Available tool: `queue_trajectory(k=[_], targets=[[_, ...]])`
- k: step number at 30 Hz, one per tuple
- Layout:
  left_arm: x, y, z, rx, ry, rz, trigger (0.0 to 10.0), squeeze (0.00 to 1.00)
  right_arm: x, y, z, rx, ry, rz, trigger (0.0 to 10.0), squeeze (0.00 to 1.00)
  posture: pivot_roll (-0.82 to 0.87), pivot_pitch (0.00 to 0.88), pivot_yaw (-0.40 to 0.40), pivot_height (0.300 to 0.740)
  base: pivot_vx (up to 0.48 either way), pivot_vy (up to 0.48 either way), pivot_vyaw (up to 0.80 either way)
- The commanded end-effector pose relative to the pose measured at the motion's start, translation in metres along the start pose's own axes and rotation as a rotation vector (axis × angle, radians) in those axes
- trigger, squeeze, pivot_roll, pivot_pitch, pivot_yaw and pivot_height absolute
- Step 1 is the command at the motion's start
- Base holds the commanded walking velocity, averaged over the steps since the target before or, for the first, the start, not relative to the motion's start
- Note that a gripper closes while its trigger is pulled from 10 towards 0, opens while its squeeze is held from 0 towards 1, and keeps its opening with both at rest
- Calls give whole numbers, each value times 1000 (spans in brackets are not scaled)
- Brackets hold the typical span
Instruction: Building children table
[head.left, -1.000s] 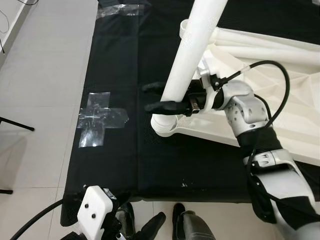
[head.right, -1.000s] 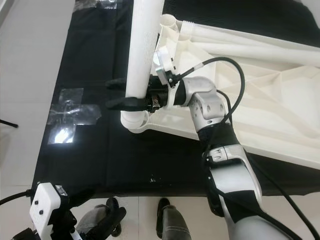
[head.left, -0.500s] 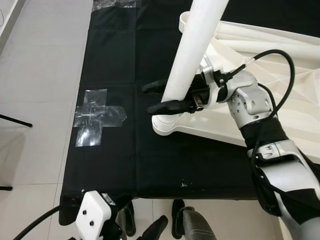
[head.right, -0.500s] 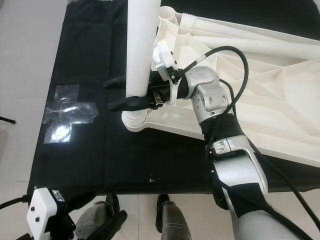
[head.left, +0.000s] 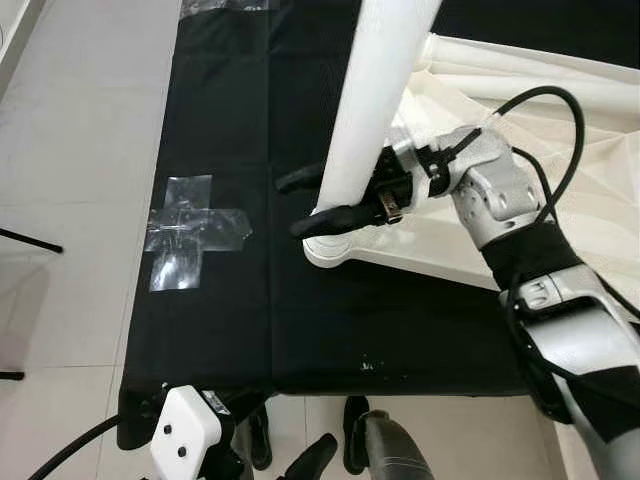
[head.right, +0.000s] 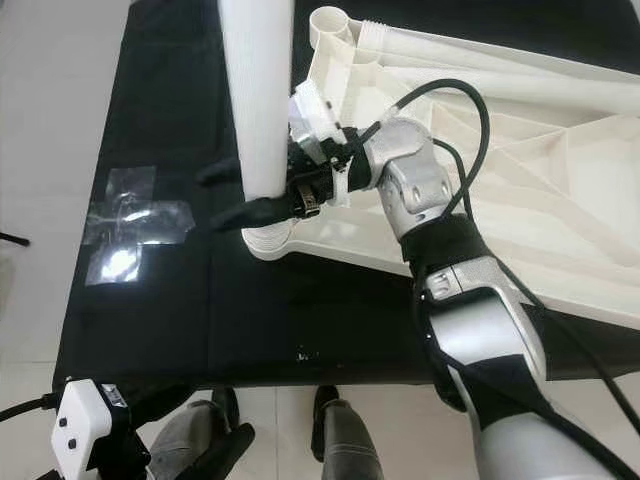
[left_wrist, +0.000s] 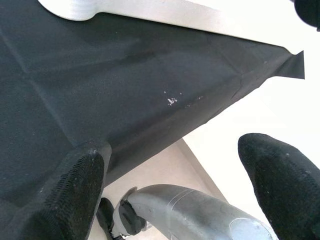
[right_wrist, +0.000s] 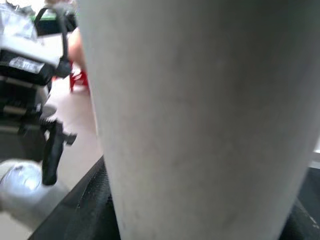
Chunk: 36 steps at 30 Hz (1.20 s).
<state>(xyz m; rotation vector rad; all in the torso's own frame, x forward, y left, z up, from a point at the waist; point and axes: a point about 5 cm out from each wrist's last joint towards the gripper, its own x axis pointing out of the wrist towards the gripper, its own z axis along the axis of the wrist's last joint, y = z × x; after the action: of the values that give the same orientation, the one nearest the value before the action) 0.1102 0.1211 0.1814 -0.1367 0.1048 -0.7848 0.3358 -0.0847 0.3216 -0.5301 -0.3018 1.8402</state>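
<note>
My right gripper (head.left: 315, 200) is clamped round the white table leg (head.left: 372, 100), one black finger on each side of the tube, low on its length; the leg stands nearly upright, its long axis rising steeply toward my head and leaning a little to my right at the top; in the right wrist view the leg (right_wrist: 200, 115) is pressed close against the camera.

The leg's lower end sits at the round corner socket (head.left: 325, 250) of the upturned white tabletop (head.left: 560, 200), which lies underside-up on the black cloth (head.left: 230, 300) spread over the work table (head.left: 70, 180); I cannot tell whether the end is seated in the socket or only resting on its rim; the far corner socket (head.right: 330, 22) is empty.

The relation that counts: socket directly below my grip, the leg's axis close to the socket's own, so the coming move, as I judge it, is a press or twist straight down along that axis; any lean would bind it.

Left gripper (left_wrist: 170, 185) hangs low near my legs, fingers spread with nothing between them, above the near edge of the cloth; the right arm is far the nearer to the work.

A cross of clear tape (head.left: 190, 232) lies on the cloth to my left of the socket, well apart from it.
</note>
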Motion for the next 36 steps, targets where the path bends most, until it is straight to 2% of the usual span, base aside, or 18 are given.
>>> queue_trajectory(k=[1,7,14,18,36], targets=[[-3,-4,-1,-9,17,-12,10000,0,3,9,-21,86,65,41,10000,0,112,490,-42,740,0,0,0],[-2,-4,-1,-8,11,-12,10000,0,9,5,-22,85,97,70,10000,0,109,489,-43,740,0,0,0],[0,-4,0,-9,9,-11,10000,0,13,-2,-23,94,84,47,10000,0,100,485,-51,740,0,0,0],[0,-4,0,-11,6,-10,10000,0,14,-7,-25,114,71,6,10000,0,94,483,-51,740,0,0,0],[2,-4,0,-13,5,-10,10000,0,10,-6,-43,166,81,-198,10000,0,89,470,-43,740,0,0,0]])
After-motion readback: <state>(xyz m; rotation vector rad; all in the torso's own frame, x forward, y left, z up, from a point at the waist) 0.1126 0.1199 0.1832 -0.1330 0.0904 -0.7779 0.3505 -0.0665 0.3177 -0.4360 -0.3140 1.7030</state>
